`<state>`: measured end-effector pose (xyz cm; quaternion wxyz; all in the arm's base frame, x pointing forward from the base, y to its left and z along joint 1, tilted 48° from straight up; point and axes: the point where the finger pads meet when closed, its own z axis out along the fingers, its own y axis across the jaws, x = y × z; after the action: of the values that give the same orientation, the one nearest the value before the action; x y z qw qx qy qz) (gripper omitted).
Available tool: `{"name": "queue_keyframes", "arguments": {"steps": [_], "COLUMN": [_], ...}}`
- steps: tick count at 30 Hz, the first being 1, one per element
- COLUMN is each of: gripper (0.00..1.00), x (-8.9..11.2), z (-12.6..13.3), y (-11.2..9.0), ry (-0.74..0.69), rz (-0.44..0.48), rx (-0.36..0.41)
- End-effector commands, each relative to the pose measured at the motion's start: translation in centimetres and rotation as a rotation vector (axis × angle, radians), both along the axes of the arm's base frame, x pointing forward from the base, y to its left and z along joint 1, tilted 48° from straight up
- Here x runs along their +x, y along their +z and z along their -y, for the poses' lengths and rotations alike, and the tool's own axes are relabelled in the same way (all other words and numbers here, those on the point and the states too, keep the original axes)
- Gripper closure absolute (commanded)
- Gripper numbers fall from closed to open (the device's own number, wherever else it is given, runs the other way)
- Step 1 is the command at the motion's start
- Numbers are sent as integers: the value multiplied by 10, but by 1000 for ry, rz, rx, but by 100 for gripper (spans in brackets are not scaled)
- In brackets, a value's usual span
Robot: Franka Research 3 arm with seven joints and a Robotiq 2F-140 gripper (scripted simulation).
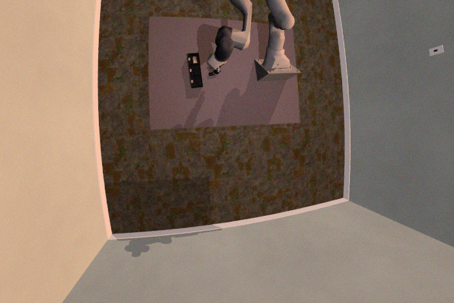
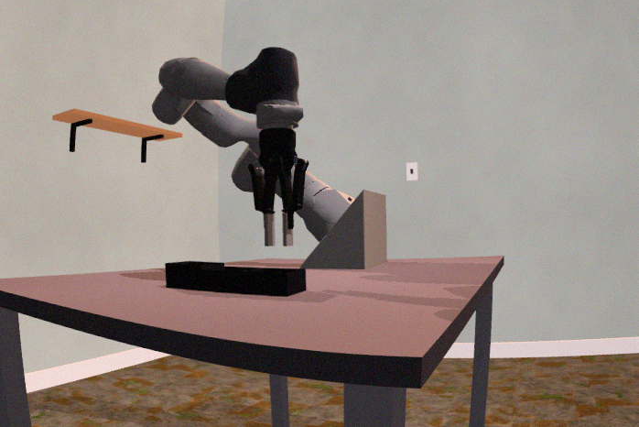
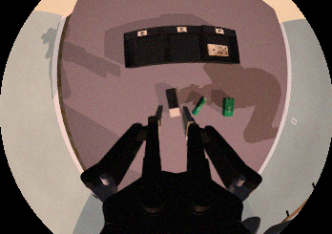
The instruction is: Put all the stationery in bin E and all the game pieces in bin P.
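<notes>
The small dark-and-white piece (image 3: 171,96) lay on the brown table (image 2: 413,319), between the row of low black open bins (image 3: 180,47) and the grey wedge-shaped arm base (image 2: 373,205). It was almost directly under the black two-finger gripper (image 3: 173,117). It was too small to tell whether it was stationery or a game piece. Just beside it, toward one end of the bin row, lay a slim green stick (image 3: 199,105) and a short green block (image 3: 227,105), apart from each other and outside the bins.

The jaws stood narrowed to a slim gap with nothing between them. That spacing probably suited a small piece, so little closing would be needed once the fingers straddled it. The gripper hung upright, well above the table top, likely so that a straight descent would set one finger on each side.

The bin row sat toward the table edge opposite the base, its long side facing the loose pieces, which kept carries short. One end compartment held something pale; the bin letters were unreadable.
</notes>
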<state>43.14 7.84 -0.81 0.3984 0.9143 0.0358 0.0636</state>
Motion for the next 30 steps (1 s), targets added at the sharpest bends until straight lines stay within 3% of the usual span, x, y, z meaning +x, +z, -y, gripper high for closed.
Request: {"name": "queue_keyframes", "arguments": {"steps": [1,7,30], "gripper": [77,77,77], "x": [1,2,2], "z": [1,2,2], "y": [1,1,1], "ry": [99,148,148], "rz": [-119,-179,-179], "rx": [-28,-41,-41]}}
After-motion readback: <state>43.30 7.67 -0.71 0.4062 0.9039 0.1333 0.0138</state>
